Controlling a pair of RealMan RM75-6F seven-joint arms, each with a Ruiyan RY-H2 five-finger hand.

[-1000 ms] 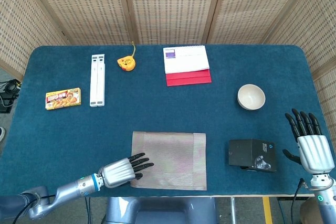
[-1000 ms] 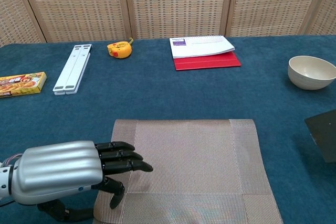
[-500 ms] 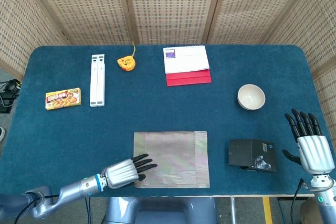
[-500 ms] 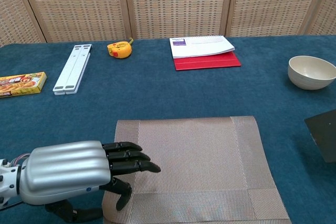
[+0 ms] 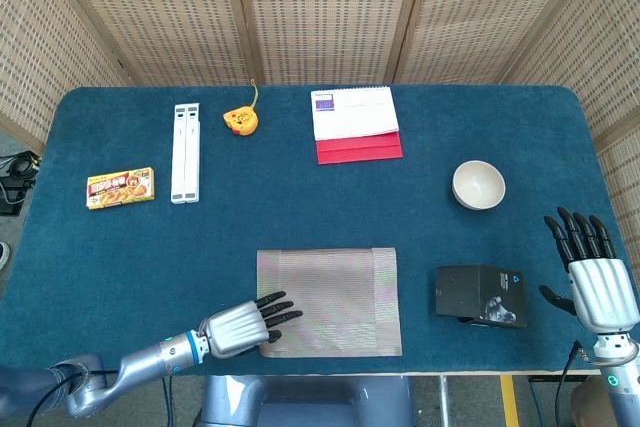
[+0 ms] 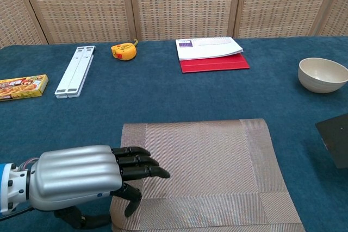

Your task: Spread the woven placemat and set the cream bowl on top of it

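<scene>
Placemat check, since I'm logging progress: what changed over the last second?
The left robot hand, fingers on the placemat, slid it slightly rightward and away from the near table edge. The right robot hand stayed raised and open; the cream bowl and black box did not move.

Bright, even light falls from above; shadows are soft and short. Both views are sharp, with a mild sheen on the left hand (image 6: 76, 176).
</scene>
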